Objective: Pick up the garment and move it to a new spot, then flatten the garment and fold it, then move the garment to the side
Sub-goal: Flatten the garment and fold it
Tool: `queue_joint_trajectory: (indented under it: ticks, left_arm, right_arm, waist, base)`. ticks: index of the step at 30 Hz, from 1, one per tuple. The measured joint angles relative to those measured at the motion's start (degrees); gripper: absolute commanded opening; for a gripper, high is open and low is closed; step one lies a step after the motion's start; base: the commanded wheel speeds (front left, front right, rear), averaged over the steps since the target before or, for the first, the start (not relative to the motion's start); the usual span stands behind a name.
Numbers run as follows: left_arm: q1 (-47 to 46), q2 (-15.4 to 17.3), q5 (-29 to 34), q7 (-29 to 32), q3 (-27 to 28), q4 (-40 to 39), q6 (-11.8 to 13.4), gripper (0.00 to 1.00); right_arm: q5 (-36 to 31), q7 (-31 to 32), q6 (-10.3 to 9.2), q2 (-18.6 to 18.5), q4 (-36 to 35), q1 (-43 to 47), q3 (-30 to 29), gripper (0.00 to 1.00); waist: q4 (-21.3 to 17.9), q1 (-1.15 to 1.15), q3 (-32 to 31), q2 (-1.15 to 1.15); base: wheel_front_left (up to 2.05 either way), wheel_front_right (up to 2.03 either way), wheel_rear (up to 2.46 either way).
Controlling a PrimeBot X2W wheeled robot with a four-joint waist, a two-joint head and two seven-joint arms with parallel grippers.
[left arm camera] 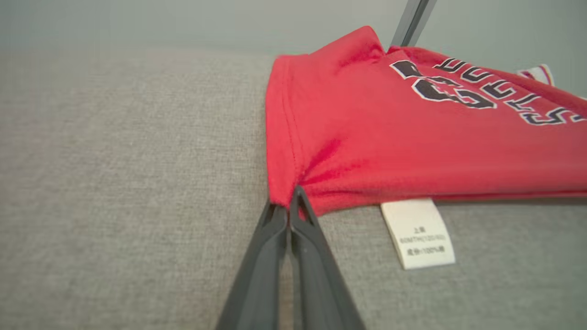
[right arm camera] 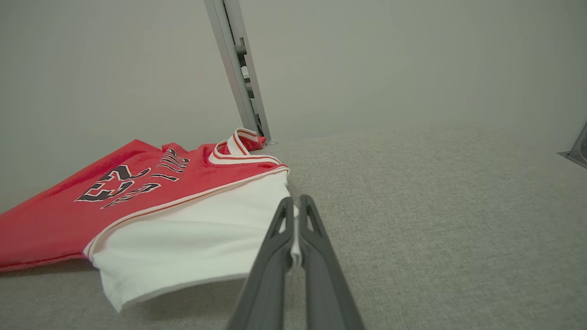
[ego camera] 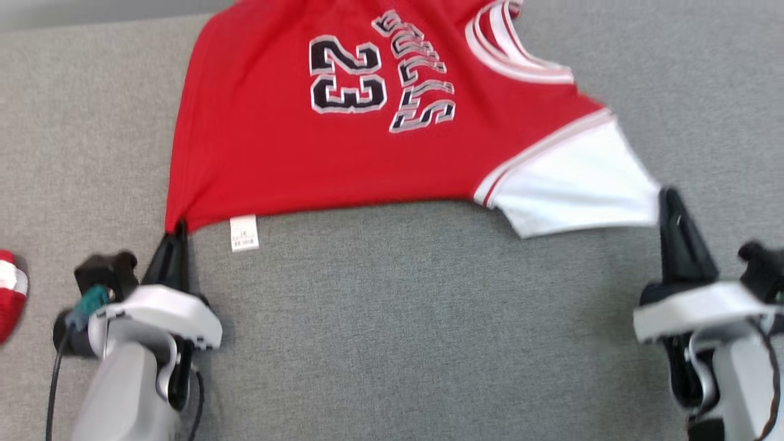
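Observation:
The garment [ego camera: 343, 141] is a red jersey with a black "23", white sleeves and a white care tag. It is stretched across the grey fabric surface between both arms, its near edge lifted. My left gripper [ego camera: 177, 229] is shut on the garment's red hem corner [left arm camera: 286, 195]. My right gripper [ego camera: 667, 199] is shut on the edge of the white sleeve [right arm camera: 197, 238], with white cloth pinched between the dark fingers [right arm camera: 275, 243]. The collar [right arm camera: 236, 149] lies at the far side.
A grey fabric surface [ego camera: 398, 318] spreads under everything. A red and white object [ego camera: 11, 291] sits at the left edge. A metal post [right arm camera: 238, 68] stands behind the garment against a pale wall.

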Motion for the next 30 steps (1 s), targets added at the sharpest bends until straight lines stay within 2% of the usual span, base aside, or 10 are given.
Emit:
queue_joint_trajectory:
  ticks: [3, 12, 30]
  left_arm:
    - [5.32, -1.15, 0.45, 0.0, 2.16, -0.65, -0.15, 0.0]
    - [15.43, -3.37, 0.57, 0.02, 5.71, -1.32, -0.15, 0.0]
    - [31.12, -3.7, 0.15, 0.02, 3.61, -2.29, -0.96, 0.0]
  right_arm:
    - [0.31, 0.0, 0.0, 0.88, 0.6, 6.16, -0.33, 0.0]
    - [0.11, 0.0, 0.01, 0.65, 2.98, 14.87, -0.64, 0.0]
    - [1.62, 0.0, 0.0, 0.83, 6.08, 28.49, 1.62, 0.0]
  waist:
    - [-0.42, 0.0, -2.78, 0.0]
    - [-1.01, 0.0, -10.46, 0.0]
    - [0.95, 0.0, -23.3, 0.0]
  base:
    - [0.0, 0.0, 0.0]
    - [0.0, 0.0, 0.0]
    - [0.0, 0.0, 0.0]
